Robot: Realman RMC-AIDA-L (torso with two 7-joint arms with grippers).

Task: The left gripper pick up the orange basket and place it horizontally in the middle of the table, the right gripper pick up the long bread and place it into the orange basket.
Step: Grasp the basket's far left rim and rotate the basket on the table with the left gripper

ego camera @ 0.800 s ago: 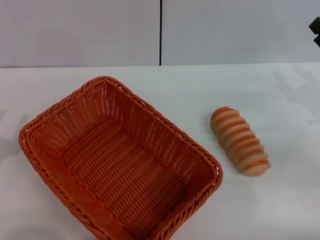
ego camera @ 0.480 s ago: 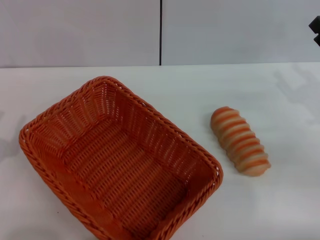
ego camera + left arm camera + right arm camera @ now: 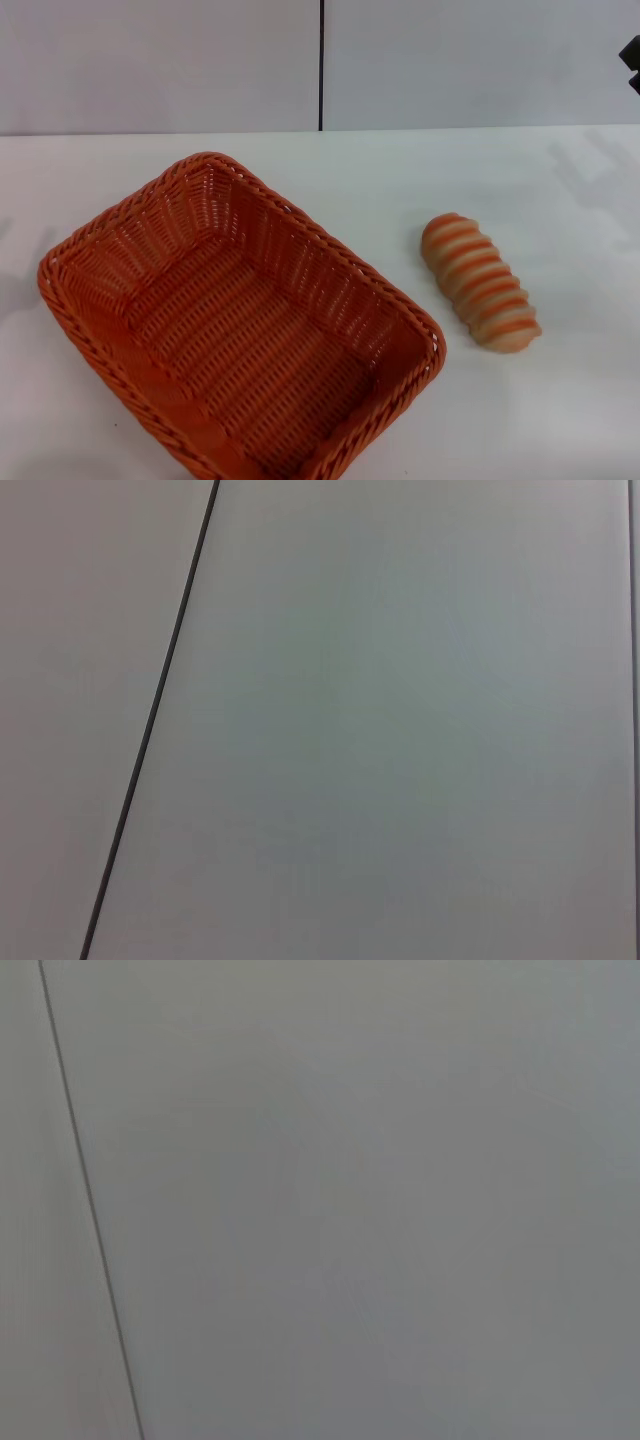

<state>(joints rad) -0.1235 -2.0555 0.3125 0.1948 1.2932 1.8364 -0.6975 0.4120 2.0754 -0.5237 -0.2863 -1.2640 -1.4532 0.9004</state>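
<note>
I can read no writing or label on anything. The rectangular orange woven wicker basket sits skewed on the plain white table, toward my left, open side up. The oblong tan loaf with orange-brown stripes lies on the table just right of it, not touching. Only a black sliver of the right gripper shows at the far right edge, raised; I cannot tell its state. The left gripper is out of sight.

The orange basket's near corner runs off frame.
</note>
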